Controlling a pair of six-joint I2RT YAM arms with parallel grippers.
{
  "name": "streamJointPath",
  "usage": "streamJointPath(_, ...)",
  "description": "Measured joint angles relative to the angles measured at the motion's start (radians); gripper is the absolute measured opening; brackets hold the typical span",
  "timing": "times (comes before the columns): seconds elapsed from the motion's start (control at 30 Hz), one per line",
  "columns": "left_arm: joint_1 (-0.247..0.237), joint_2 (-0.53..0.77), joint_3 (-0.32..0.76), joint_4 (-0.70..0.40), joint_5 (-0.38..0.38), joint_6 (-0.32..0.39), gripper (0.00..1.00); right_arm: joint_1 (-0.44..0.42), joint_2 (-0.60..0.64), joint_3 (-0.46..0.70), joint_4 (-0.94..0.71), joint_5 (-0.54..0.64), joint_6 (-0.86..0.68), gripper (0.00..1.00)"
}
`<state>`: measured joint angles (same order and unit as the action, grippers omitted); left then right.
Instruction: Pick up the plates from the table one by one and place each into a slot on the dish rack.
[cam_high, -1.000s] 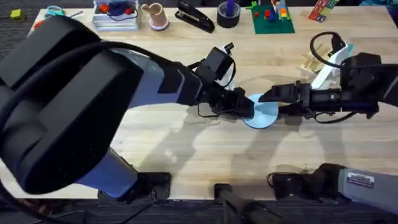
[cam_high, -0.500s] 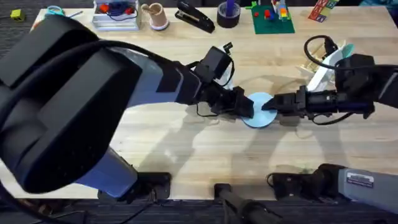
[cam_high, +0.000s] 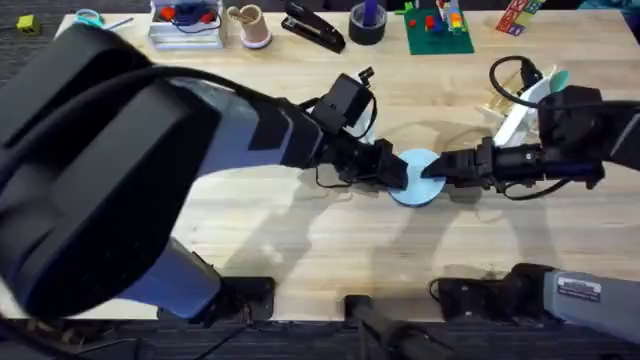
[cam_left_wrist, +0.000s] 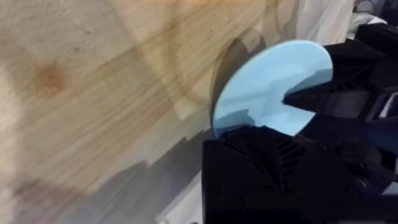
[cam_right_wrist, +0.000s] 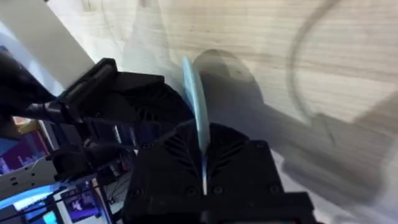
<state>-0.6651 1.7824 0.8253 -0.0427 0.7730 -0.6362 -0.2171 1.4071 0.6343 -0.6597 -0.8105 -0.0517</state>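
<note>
Now, a handover over mid-table.
Overhead: both grippers meet on the blue plate (cam_high: 418, 178), rack (cam_high: 512, 100) far right. Left wrist: left gripper (cam_left_wrist: 261, 134) clamps its rim. Right wrist: right gripper (cam_right_wrist: 202, 155) pinches it edge-on; left should release only once that's firm.

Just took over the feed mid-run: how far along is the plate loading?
Done: one pale plate already seems to stand in the dish rack. In hand: the light blue plate is mid-table, the left claw and right claw on opposite edges; the right wrist view shows it edge-on between that claw's fingers, looking like a handover. Left: carrying it to a free rack slot.
</note>
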Motion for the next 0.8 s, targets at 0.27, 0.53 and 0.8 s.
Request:
streamJointPath(0.27, 0.038, -0.174, -0.002, -0.142, -0.13, 0.047, 0.04, 0.012, -0.091, 0.164, -0.183, 0.075, 0.012, 0.031)
streamJointPath(0.53, 0.13, -0.339, 0.085, -0.467, -0.259, 0.186, 0.04, 0.012, -0.201, 0.413, -0.4, 0.167, 0.029, 0.031)
streamJointPath(0.8, 0.172, -0.363, 0.368, -0.773, -0.455, 0.402, 0.041, 0.012, -0.247, 0.676, -0.637, 0.334, 0.06, 0.031)
